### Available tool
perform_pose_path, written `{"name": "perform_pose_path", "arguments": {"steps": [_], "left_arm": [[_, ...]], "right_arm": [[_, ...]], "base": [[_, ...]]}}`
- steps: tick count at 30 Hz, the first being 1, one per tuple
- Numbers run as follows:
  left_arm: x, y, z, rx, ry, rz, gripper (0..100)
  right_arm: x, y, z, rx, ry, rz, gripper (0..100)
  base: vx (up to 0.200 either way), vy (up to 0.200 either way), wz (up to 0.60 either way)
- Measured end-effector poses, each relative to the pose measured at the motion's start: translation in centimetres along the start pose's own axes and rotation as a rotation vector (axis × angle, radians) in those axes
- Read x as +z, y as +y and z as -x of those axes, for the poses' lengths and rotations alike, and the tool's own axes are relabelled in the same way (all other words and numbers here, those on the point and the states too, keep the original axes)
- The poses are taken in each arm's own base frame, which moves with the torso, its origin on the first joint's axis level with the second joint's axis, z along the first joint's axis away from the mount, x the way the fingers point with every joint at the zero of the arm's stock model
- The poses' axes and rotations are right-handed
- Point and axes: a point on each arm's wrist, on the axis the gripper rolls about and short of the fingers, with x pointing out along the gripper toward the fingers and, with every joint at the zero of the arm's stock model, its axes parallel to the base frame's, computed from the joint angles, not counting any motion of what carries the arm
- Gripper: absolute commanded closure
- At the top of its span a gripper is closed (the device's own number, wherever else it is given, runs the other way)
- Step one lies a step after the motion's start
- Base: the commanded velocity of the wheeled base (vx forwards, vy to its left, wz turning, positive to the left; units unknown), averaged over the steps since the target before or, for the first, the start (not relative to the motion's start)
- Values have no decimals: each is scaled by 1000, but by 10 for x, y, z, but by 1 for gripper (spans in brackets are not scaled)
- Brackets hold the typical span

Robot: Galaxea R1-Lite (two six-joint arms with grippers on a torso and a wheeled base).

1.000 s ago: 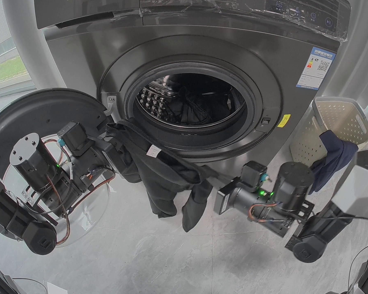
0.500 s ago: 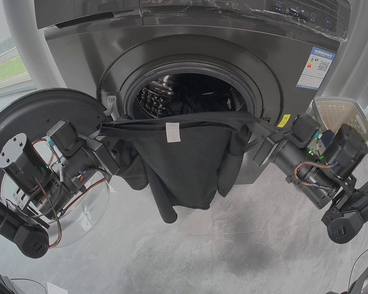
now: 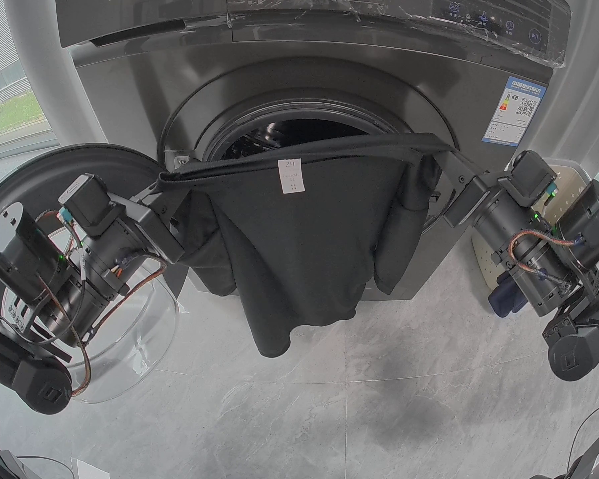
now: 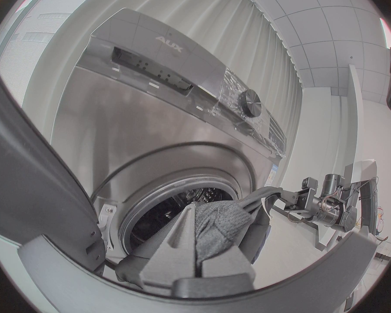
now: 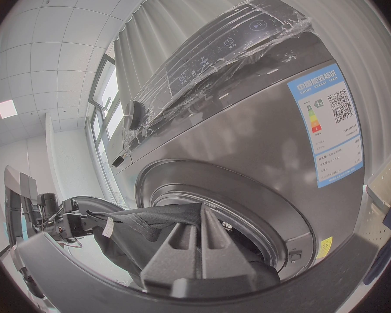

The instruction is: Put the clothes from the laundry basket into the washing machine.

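Both arms had lifted and spread since a second earlier, pulling the black garment [image 3: 306,247] wide across the washing machine [image 3: 180,81] opening. The left gripper [image 3: 165,186] at nine o'clock and the right gripper [image 3: 451,162] at three o'clock each clamped its top edge.

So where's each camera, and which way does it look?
Head view: on the robot's head, looking forward and down at the washing machine; both arms show, left gripper and right gripper holding a black garment before its opening.
Left wrist view: on the left wrist, looking past its own gripper up at the machine; the right arm shows beyond.
Right wrist view: on the right wrist, looking past its own gripper at the machine; the left arm shows beyond.
Shared: both wrist views see the garment and the opening.
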Motion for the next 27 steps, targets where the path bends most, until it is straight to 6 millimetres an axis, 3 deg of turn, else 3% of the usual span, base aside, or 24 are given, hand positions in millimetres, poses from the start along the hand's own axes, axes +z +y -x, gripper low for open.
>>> {"name": "perform_pose_path", "arguments": {"steps": [9,18,27], "left_arm": [[19,-4,-7,25,-91,-5,100],[9,-12,-8,9,-57,11,100],[17,-14,-1,2,-73,4,100]], "right_arm": [[14,1,2,-7,-44,7,100],[21,4,5,-1,-62,6,100],[30,7,9,6,-83,4,100]], "base": [[0,0,0],[0,0,0],[0,0,0]]}}
